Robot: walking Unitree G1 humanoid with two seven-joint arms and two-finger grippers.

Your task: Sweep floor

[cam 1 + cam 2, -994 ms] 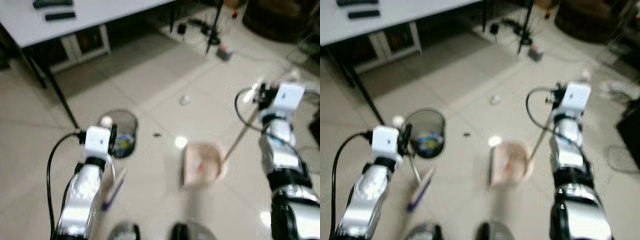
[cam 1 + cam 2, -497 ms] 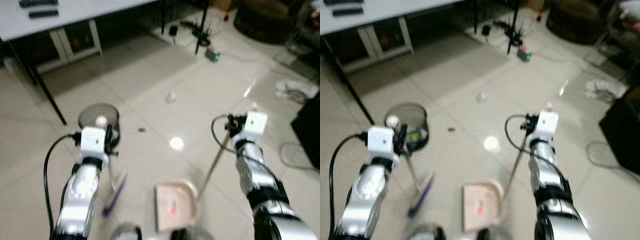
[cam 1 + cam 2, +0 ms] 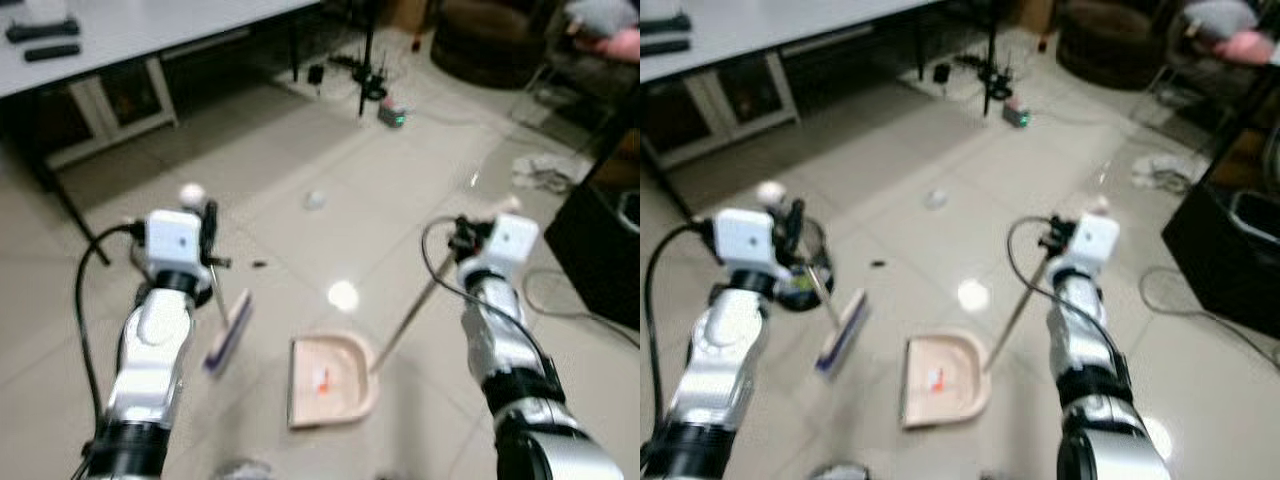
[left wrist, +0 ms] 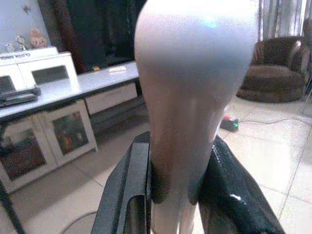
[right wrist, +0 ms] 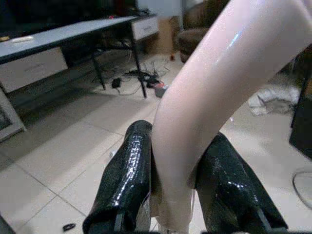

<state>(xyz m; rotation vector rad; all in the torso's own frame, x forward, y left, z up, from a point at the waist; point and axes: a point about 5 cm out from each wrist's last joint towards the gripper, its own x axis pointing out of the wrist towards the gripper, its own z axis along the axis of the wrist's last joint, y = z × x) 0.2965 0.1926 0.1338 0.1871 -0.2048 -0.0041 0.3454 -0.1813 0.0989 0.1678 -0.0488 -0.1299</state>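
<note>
Two tools are being held: the left hand is clamping the broom handle, and the right hand is clamping the dustpan handle. The broom head is held just above the floor just left of the dustpan, whose open side is facing it. A dark scrap and a pale crumpled piece are lying farther ahead. For a clean sweep, keep the pan lip flat on the tile and draw the bristles toward it in short strokes.

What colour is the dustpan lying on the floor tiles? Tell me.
Pale pink plastic dustpan, with a red scrap inside; clearest in the right eye view.
</note>
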